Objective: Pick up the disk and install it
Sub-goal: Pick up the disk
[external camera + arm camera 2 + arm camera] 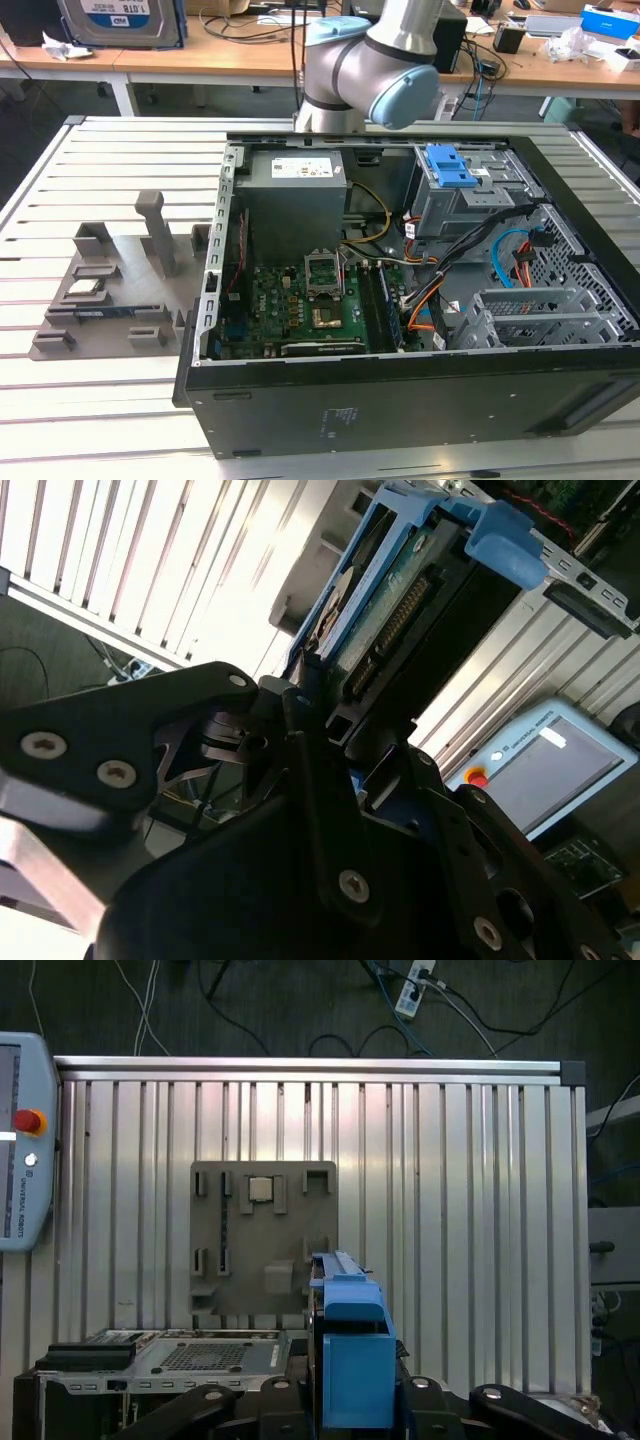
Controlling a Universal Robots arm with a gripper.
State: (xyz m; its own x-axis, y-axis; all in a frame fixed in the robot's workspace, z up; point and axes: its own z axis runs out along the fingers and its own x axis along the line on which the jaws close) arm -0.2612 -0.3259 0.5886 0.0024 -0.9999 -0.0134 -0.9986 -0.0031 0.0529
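In both wrist views my gripper (312, 702) (350, 1405) is shut on the disk (395, 590) (347, 1305), a drive clipped in a bright blue plastic frame. It is held edge-on, high above the slatted table, with its connector edge and green board showing in the second wrist view. In the exterior view the disk (120, 22) shows at the top on the view's left, silver with a white-and-blue label, and what holds it is cut off. The open computer case (400, 300) lies on the table below the arm (370, 60).
A grey parts fixture (110, 290) (262, 1240) lies on the table beside the case. Inside the case are a grey power-supply box (295, 195), a bay with a blue latch (450, 165), a metal drive cage (540, 320) and loose cables. A teach pendant (20, 1140) sits at the table's edge.
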